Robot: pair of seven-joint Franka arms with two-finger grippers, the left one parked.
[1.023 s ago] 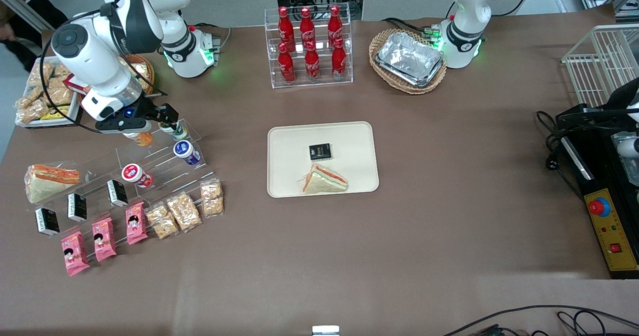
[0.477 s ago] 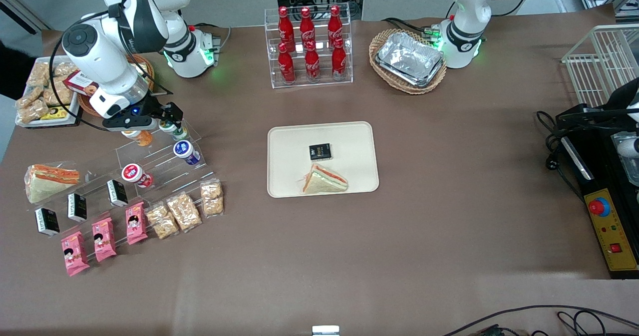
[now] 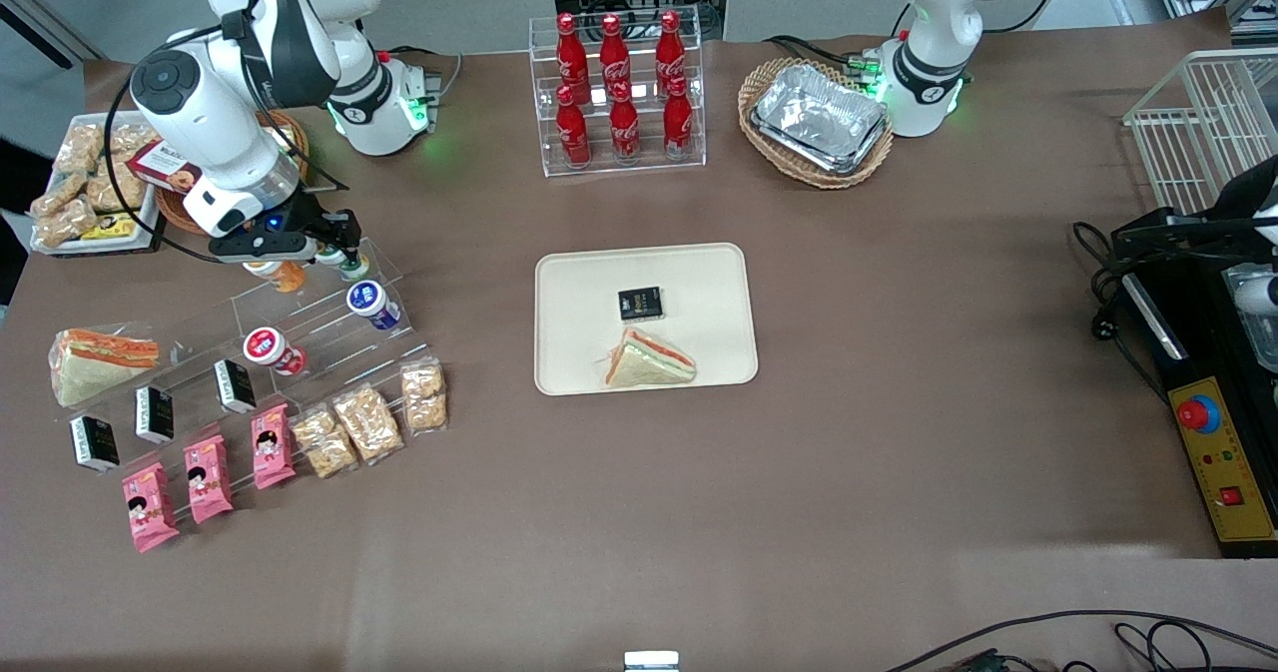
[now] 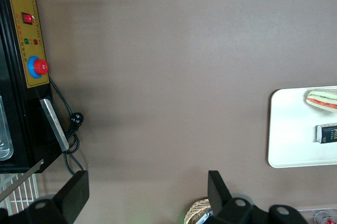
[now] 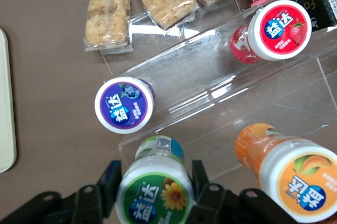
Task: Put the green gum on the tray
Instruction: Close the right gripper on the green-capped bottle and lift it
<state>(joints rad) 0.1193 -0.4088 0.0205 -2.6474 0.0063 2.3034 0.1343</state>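
Change: gripper (image 3: 341,253) has begun closing since a second ago
Gripper: fingers (image 5: 111,182) closing around the green gum (image 5: 154,194)
Gum: on the clear tiered stand (image 5: 295,84), beside the orange-lidded canister (image 5: 295,182)
Tray: well apart, mid-table

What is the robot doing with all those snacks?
It is picking one out. The gripper is down at the clear stepped rack, with a finger on each side of the green gum, which stands beside the orange-lidded canister. The gum is not yet on the tray, which lies in the middle of the table and holds a sandwich and a small black packet.
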